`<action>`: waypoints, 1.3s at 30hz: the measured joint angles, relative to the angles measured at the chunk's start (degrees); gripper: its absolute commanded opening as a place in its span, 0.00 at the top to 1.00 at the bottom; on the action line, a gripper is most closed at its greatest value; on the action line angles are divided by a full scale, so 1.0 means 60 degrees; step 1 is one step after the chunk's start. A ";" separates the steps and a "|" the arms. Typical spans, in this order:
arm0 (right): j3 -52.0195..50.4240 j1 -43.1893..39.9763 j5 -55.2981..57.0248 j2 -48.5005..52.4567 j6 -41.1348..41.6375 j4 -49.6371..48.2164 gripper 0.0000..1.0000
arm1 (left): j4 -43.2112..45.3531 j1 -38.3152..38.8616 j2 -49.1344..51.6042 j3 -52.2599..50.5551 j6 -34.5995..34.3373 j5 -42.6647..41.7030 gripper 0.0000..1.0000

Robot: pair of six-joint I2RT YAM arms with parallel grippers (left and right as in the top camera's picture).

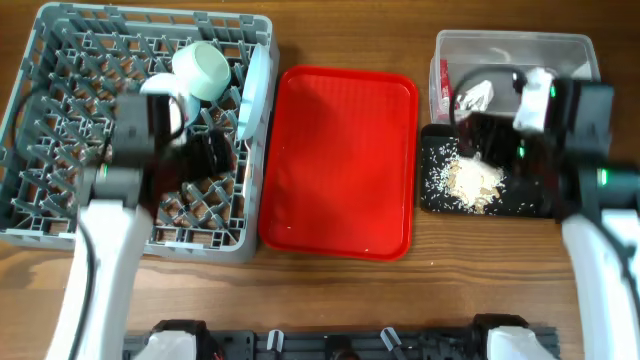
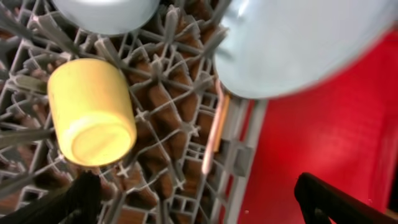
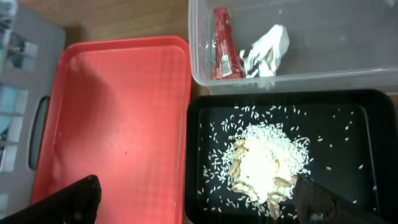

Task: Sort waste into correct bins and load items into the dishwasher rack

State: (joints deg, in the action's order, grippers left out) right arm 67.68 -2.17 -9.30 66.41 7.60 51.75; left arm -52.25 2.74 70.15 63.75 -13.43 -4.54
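Under my left gripper [image 2: 199, 193], jaws spread wide and empty, sits the dishwasher rack [image 1: 60, 60]. What I take for the pale mint plate [image 2: 298, 43], too close to be sure, stands at upper right. The yellow cup [image 2: 93, 112] lies on its side, ahead and to the left. Between them a wooden chopstick [image 2: 214, 134] runs lengthwise away from me beside the rack wall, nearer this arm. My right gripper [image 3: 199, 199], likewise spread and empty, hangs over the black tray [image 3: 348, 124] of rice [image 3: 267, 155].

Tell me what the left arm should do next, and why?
Probably lift the left gripper straight up out of the dishwasher rack. Its fingers are spread wide with nothing between them, and the yellow cup rests among the pegs, clear of both.
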 measured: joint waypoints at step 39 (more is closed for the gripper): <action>-0.1443 0.0000 0.0539 -0.2124 -0.0073 0.0117 0.00 | 0.0499 0.0000 -0.4605 -0.2116 0.0087 -0.0590 0.00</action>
State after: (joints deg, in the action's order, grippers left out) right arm 59.02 -2.17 -6.07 53.67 7.16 52.45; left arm -49.25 2.74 42.52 51.05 -12.91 -8.08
